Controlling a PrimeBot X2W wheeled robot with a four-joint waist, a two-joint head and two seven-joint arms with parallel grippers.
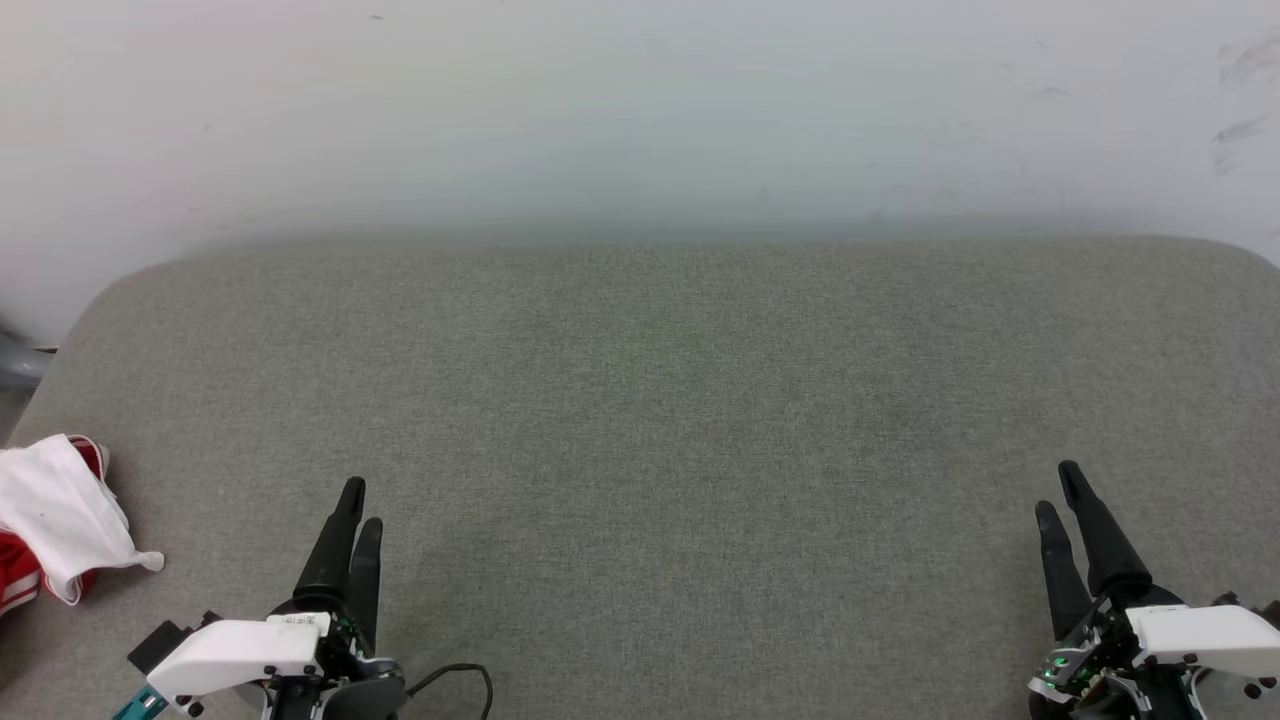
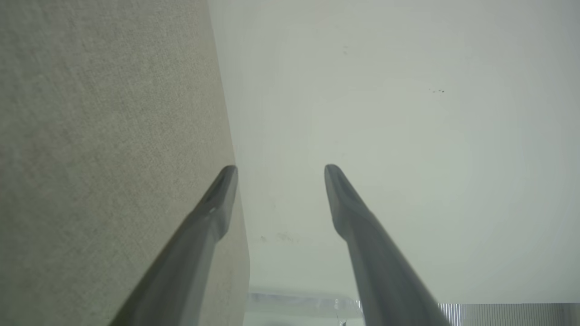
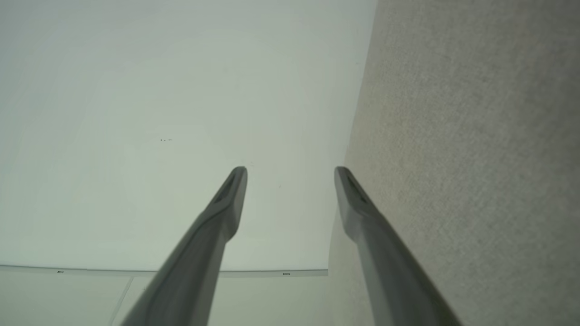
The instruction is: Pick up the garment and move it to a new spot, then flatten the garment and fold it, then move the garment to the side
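Red-white garment (image 1: 58, 512) well left of left fingers (image 1: 337, 540).

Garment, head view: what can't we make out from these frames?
Garment: cut off by the head view's left edge, so its full extent is unknown.
Any print on it: hidden in bunched folds, head view.
Grey object beyond the padded surface: cropped by the same edge, unidentifiable.

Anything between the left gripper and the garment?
Nothing visible. The garment lies bunched near the left edge of the grey surface; only bare surface separates it from the open left gripper.
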